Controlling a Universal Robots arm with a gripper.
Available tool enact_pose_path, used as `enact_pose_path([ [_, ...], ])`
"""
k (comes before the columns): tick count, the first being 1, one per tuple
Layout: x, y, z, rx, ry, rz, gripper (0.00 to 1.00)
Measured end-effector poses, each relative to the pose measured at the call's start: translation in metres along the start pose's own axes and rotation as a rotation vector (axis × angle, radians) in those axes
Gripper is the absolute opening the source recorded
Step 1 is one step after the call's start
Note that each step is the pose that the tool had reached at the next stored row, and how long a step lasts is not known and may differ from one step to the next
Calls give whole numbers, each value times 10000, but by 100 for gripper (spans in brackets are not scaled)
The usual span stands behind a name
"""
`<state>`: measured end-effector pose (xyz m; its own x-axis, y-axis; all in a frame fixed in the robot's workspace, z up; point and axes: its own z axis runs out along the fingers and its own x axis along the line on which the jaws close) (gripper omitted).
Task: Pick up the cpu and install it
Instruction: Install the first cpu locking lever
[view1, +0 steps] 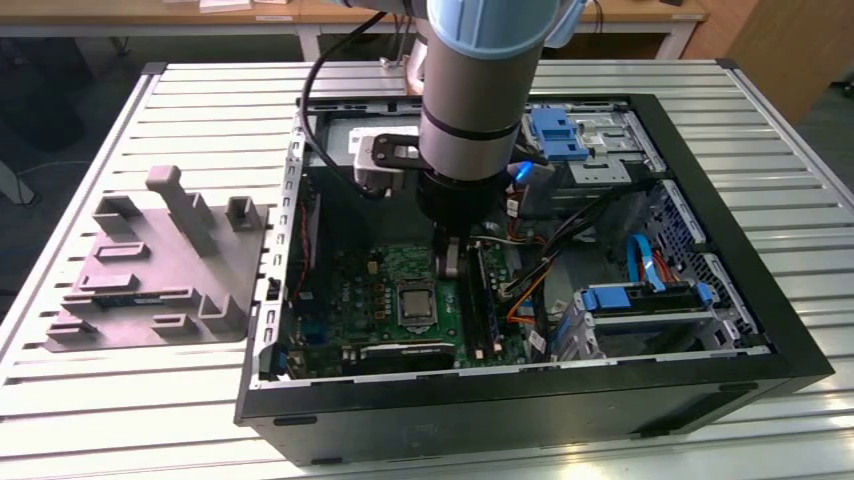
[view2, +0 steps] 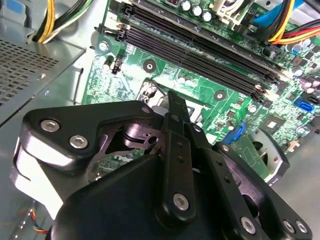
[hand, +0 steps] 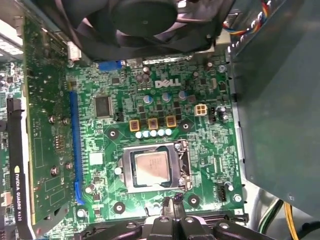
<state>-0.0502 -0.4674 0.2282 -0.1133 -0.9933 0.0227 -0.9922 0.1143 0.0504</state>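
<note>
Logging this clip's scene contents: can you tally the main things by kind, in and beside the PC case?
Cpu, in its socket: 1
Motherboard: 1
PC case: 1
Grey block beside the case: 1
Gripper above the board, near the socket: 1
Total: 5

You have slatted aluminium table (view1: 160, 90) carrying two items. Open black computer case (view1: 747, 300) lies on its side, toward exterior view's right. Grey plastic fixture block (view1: 160, 275) with upright posts sits just beside case, toward exterior view's left.
</note>
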Motion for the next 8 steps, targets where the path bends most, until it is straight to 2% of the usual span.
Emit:
enact_pose_path([
  [4,1,1,3,32,279,-127,11],
  [5,2,1,5,36,324,-161,11],
  [8,10,1,15,40,346,-296,11],
])
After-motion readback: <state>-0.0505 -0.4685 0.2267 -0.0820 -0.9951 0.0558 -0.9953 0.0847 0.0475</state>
